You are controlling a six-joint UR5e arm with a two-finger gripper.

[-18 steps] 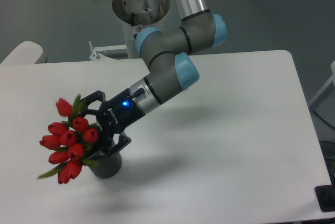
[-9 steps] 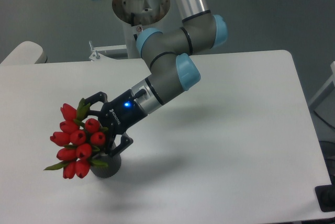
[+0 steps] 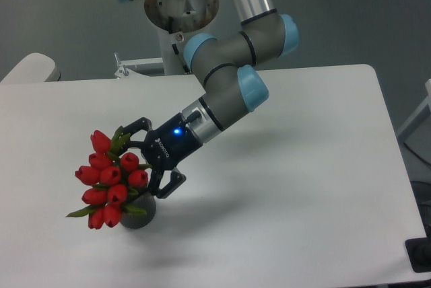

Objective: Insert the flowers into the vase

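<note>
The end effector (image 3: pixel 149 159) has its fingers spread apart, touching nothing firmly, just right of the flowers (image 3: pixel 111 179), whose stems stand in the vase (image 3: pixel 143 212) near the front left of the white desk (image 3: pixel 283 187).

A white rectangular desk (image 3: pixel 289 187) with rounded corners is standing on a grey floor (image 3: pixel 60 12).

Soft shadows are lying across the matte white desktop near its middle. A pale rounded cushion-like object (image 3: pixel 28 69) is showing just beyond the desk's far left corner, cut off by the frame edge. A small silvery metal bracket (image 3: pixel 124 68) is sitting at the far edge of the desk. A black block-shaped object (image 3: pixel 419 253) is peeking in at the lower right corner, and a pale upright edge (image 3: pixel 427 103) of something is showing at the right border, too cropped to identify.
</note>
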